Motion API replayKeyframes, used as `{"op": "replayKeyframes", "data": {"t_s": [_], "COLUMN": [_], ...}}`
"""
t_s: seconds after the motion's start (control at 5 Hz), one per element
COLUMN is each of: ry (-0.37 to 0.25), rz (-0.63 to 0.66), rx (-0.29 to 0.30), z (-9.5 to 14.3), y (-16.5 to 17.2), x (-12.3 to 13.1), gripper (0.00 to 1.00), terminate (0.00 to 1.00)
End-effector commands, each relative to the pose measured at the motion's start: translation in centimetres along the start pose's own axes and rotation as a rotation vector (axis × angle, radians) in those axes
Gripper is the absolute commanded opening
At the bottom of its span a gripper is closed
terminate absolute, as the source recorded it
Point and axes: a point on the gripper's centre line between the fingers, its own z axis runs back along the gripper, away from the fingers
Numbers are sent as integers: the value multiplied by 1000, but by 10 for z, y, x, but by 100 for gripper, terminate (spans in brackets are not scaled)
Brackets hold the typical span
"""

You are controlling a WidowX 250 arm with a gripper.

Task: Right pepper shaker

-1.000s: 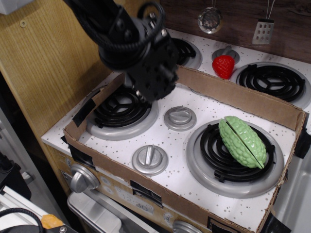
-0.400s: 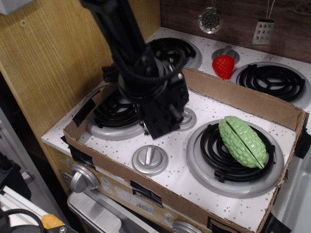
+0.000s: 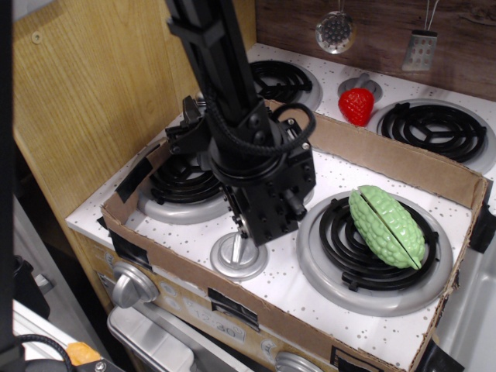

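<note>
1. Your gripper (image 3: 249,232) hangs low over the front of the stove, its black body covering the middle knob; you cannot tell whether its fingers are apart or together.
2. The pepper shaker is not visible from your camera, so its position, long axis and heading cannot be read.
3. The front knob (image 3: 234,256) sits just under the gripper tip.
4. The green vegetable (image 3: 386,225) lies on the right burner (image 3: 372,256), tilted diagonally.
5. The strawberry (image 3: 356,105) rests beyond the cardboard wall (image 3: 387,155).
</note>
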Motion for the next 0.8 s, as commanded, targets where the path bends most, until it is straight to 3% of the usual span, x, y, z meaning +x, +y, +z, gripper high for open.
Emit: {"op": "replayKeyframes", "data": {"t_s": [0.0, 0.4, 0.6], "ry": [26, 46, 138], "rz": [-8, -18, -73], "rx": [-26, -3, -9], "z": [12, 23, 32], "y": [-4, -8, -7], "x": [0, 9, 28], "gripper": [100, 100, 100], "terminate": [0, 0, 100]}}
